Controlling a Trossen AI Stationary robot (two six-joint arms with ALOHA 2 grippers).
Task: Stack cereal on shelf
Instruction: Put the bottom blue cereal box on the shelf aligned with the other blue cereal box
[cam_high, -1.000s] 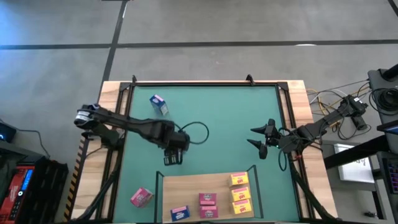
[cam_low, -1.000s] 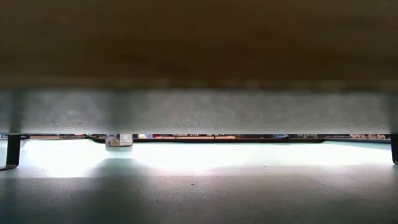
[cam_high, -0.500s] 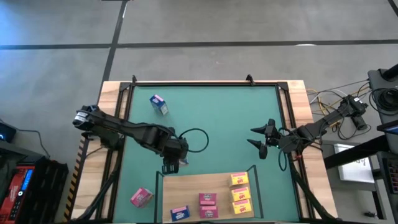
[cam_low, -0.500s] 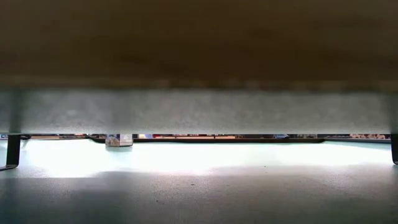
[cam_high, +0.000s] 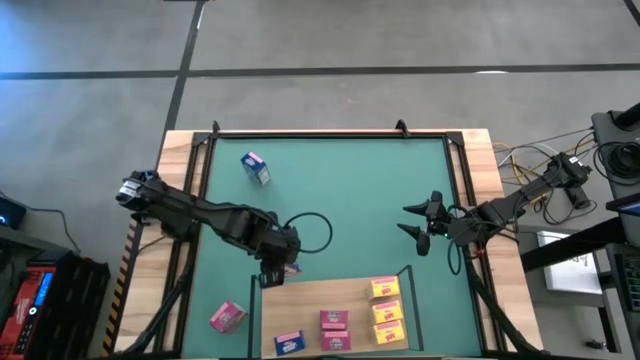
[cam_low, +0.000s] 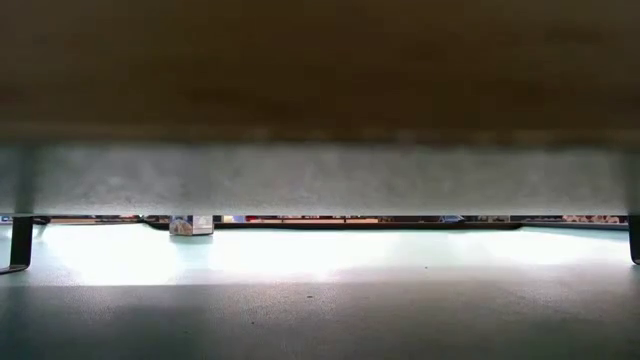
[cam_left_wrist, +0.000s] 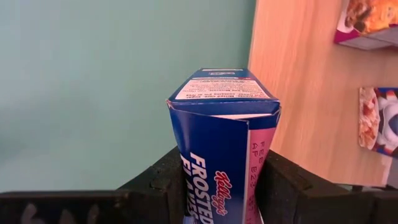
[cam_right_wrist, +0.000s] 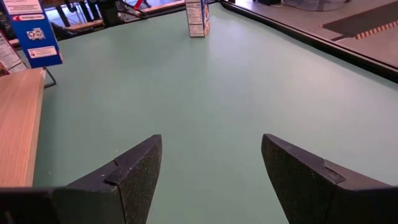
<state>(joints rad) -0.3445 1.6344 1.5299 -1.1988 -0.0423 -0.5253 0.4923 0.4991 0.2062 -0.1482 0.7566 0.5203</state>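
Clock face laid over the green mat (cam_high: 350, 200) as seen from above, twelve at the far edge.

At six o'clock, nearest: the flat light-wood shelf board with thin dark corner posts (cam_high: 300, 305), already carrying six small cardboard cereal boxes. Three yellow ones (cam_high: 387, 310) in a tidy column on its four o'clock side, two pink ones (cam_high: 334, 330) mid-board, one blue one (cam_high: 289, 343) at the near seven o'clock corner. Grouped by colour, apparently, with room kept open beside each colour for its missing mates.

At eight o'clock, off the board on the mat: a third pink box (cam_high: 227, 317), lying loose, not yet stacked.

Just past the board's far left corner: left jaws, clamped shut on the two sides of a blue cardboard cereal box (cam_left_wrist: 224, 143), held end-forward with the board just beside it. Gripped on the sides, probably so that the box can be set down freely; likely heading for the blue box's spot.

At three o'clock, over bare mat: right jaws, spread apart, holding nothing, parked well clear of the board, seemingly to leave the left arm its working room.

At eleven o'clock, farthest: the last blue box (cam_high: 255, 168), alone on the mat, well apart from everything.

Judged about two thirds done: six placed, one in transit, two waiting.
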